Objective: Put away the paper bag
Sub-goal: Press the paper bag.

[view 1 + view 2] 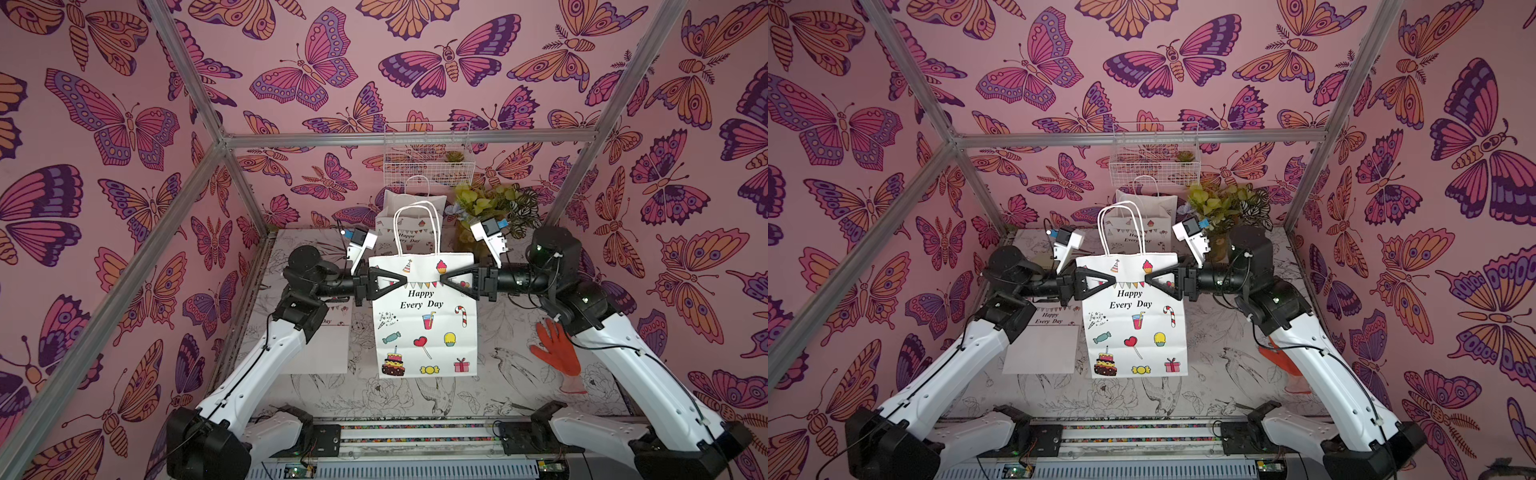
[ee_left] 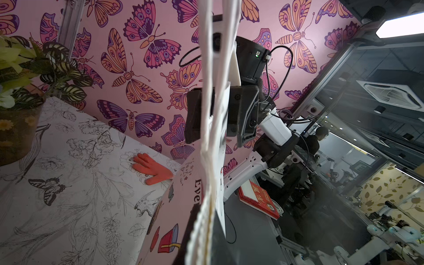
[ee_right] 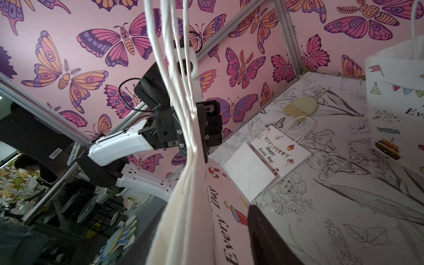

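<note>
The paper bag (image 1: 424, 328) (image 1: 1133, 328) is white, printed "Happy Every Day" with party pictures, and hangs upright above the table's middle, its cord handles standing up. My left gripper (image 1: 405, 281) (image 1: 1113, 281) (image 2: 204, 241) is shut on the bag's upper left edge. At the upper right edge, my right gripper (image 1: 441, 279) (image 1: 1148, 279) (image 3: 202, 238) is open. Its jaws stand apart on either side of the paper, and the left wrist view shows that gap too.
A second printed bag (image 1: 409, 232) stands at the back, under a white wire basket (image 1: 428, 158) on the wall. A third bag (image 1: 320, 345) lies flat on the left. An orange glove (image 1: 555, 353) lies on the right, a potted plant (image 1: 494, 208) stands back right, and a small brush (image 3: 300, 106) lies on the table.
</note>
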